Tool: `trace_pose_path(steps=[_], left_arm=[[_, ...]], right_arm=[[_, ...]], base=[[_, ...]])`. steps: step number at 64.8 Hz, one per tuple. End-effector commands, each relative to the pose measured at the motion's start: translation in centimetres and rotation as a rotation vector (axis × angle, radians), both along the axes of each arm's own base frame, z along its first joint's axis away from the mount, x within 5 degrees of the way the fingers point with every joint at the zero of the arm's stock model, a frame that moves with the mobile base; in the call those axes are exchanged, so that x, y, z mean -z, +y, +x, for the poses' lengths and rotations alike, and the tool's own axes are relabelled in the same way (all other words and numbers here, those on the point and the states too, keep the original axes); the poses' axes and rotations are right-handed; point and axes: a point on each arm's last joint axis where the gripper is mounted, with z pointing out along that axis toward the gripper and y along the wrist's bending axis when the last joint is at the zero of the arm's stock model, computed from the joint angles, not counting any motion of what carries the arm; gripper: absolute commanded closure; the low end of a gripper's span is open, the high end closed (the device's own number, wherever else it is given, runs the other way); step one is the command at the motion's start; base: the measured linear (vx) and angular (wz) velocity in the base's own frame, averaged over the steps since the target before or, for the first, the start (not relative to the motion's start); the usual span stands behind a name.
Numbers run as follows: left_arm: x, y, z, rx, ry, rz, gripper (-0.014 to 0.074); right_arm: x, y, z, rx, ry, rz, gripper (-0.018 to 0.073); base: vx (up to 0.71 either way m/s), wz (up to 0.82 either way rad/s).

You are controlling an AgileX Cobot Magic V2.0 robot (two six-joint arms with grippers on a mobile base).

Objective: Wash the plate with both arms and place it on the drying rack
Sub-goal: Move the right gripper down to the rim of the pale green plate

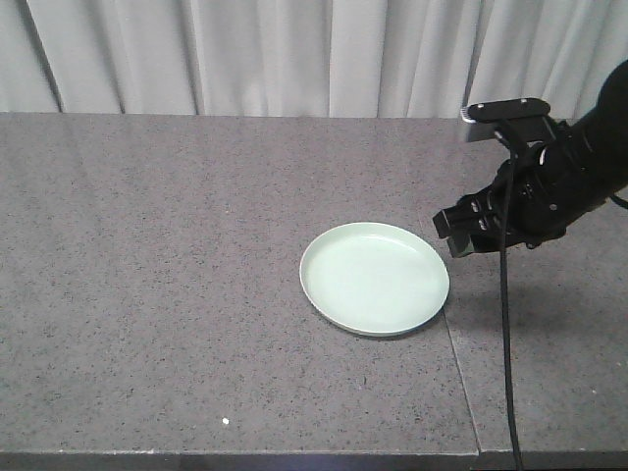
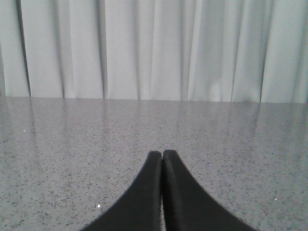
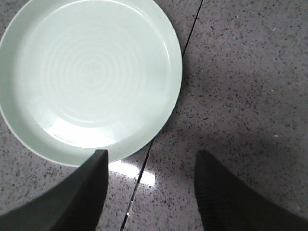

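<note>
Pale mint-green plate [image 1: 374, 278] lying flat on the grey speckled table [image 1: 147, 294], touching a seam [image 3: 190, 33] in its top, right gripper [image 3: 151, 155] hovering just beside the rim with jaws apart, left gripper [image 2: 162, 155] pressed together over the table.

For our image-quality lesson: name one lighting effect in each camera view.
Front view: the right arm casts a soft shadow on the counter beside the plate. Left wrist view: the curtain reflects faintly in the polished counter. Right wrist view: bright glare on the counter beside the plate, near the seam.
</note>
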Motion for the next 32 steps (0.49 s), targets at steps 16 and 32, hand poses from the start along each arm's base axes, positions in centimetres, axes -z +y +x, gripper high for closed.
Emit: trace_pose_path(steps=[16,32], left_arm=[[-1.7,0.0,-0.3,0.005,-0.117,-0.005,0.0603],[-1.7,0.0,-0.3,0.005,-0.117,-0.005,0.0603]], right_arm=[[0.9,0.7,3.7,0.039,-0.011,0.015,0.0160],[3.1,1.0,5.2,0.050,0.012,0.011,0.0160]], base=[[0.00,0.00],[0.00,0.00]])
